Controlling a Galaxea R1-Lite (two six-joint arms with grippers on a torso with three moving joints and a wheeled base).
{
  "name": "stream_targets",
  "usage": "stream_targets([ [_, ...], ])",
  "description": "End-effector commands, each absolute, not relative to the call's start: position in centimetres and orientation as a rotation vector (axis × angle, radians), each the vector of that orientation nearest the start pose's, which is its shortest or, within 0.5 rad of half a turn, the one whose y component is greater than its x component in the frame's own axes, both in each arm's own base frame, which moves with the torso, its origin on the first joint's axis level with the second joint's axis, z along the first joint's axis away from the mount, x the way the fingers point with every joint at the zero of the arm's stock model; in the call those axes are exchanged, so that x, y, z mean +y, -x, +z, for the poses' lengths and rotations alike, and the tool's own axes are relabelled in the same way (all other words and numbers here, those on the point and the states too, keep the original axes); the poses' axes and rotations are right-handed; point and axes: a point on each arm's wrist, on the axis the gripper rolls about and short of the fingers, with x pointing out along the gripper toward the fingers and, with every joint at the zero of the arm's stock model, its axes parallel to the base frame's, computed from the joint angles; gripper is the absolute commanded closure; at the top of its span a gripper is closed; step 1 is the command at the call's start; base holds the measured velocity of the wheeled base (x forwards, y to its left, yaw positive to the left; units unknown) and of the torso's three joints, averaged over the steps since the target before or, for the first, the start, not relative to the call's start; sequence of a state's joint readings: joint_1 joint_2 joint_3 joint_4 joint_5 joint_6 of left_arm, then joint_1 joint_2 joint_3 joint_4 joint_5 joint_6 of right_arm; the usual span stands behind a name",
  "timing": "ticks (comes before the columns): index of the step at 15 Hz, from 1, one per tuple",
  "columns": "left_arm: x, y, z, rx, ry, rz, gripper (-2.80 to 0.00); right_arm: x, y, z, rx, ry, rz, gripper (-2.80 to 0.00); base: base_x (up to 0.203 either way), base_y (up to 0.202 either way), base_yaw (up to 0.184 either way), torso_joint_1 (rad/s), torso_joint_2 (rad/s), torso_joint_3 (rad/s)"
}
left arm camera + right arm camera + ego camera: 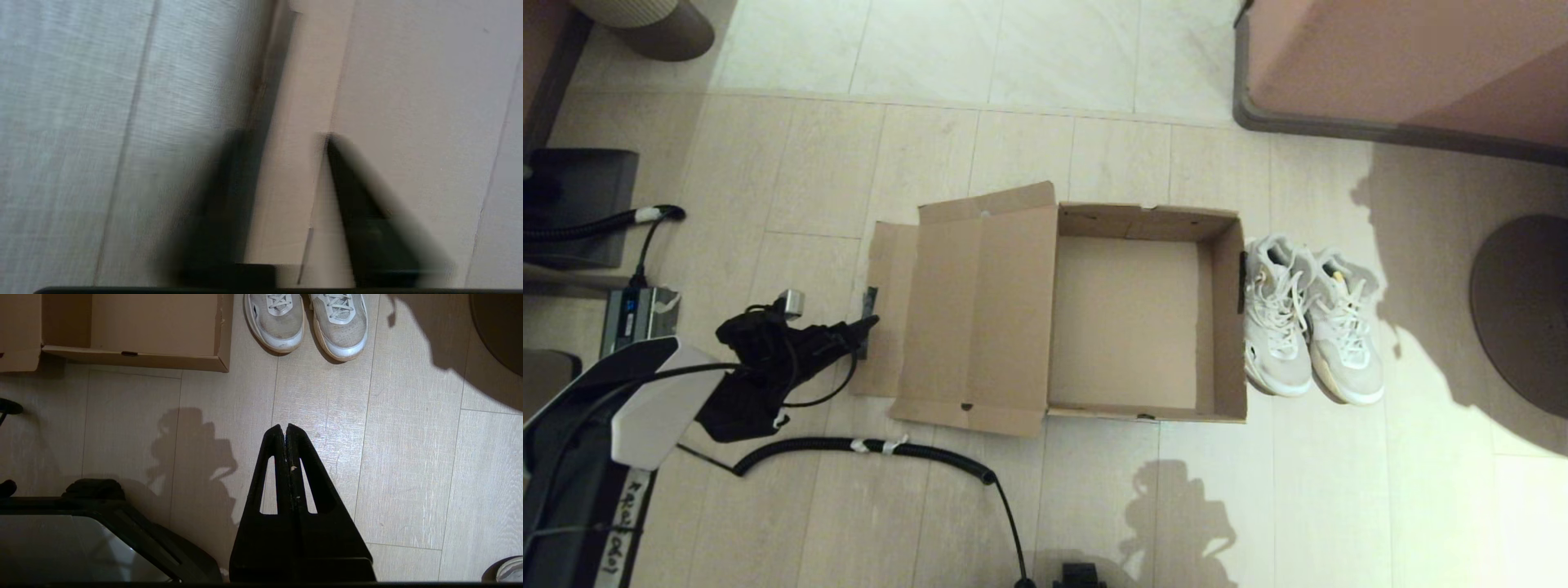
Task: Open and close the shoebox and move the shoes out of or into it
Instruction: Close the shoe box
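The brown cardboard shoebox (pixel 1227 327) stands open and empty on the floor, its hinged lid (pixel 980 310) folded flat out to the left. The pair of white sneakers (pixel 1307 327) stands side by side on the floor against the box's right wall, toes toward me; they also show in the right wrist view as the shoes (pixel 310 322). My left gripper (pixel 870 325) is open at the lid's outer flap (pixel 294 163), one finger on each side of that strip. My right gripper (pixel 285 426) is shut and empty above bare floor in front of the box (pixel 155 322).
A coiled black cable (pixel 874 447) lies on the floor in front of the lid. A pink furniture piece (pixel 1405 65) fills the back right and a dark round base (pixel 1523 310) sits at the right. A small grey device (pixel 637 314) is at the left.
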State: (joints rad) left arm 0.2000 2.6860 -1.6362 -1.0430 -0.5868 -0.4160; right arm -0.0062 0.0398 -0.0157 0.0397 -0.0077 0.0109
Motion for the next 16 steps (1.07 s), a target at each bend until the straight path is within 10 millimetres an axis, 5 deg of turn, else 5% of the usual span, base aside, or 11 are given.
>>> stream_targets([
  [1, 9.3, -51.3, 1.5, 0.085, 0.415, -0.381, 0.0, 0.0, 2.0, 7.7, 0.075, -0.011, -0.014, 0.0, 0.0, 0.0, 0.0, 0.0, 0.0, 0.0],
  [6, 10.8, -50.9, 2.6, 0.076, 0.414, -0.356, 0.0, 0.0, 1.9, 7.7, 0.087, -0.011, -0.014, 0.0, 0.0, 0.0, 0.0, 0.0, 0.0, 0.0],
  [12, 12.2, -48.8, 11.0, 0.015, 0.386, -0.332, 0.0, 0.0, 2.0, 8.0, 0.079, -0.002, -0.03, 0.0, 0.0, 0.0, 0.0, 0.0, 0.0, 0.0],
  [14, 11.9, -47.4, 13.7, 0.041, 0.382, -0.324, 0.0, 0.0, 1.5, 10.0, 0.108, 0.0, -0.021, 0.0, 0.0, 0.0, 0.0, 0.0, 0.0, 0.0],
  [16, 11.5, -46.1, 15.6, 0.072, 0.338, -0.317, 0.0, 0.0, -0.4, 14.3, 0.177, -0.025, -0.014, 0.0, 0.0, 0.0, 0.0, 0.0, 0.0, 0.0],
])
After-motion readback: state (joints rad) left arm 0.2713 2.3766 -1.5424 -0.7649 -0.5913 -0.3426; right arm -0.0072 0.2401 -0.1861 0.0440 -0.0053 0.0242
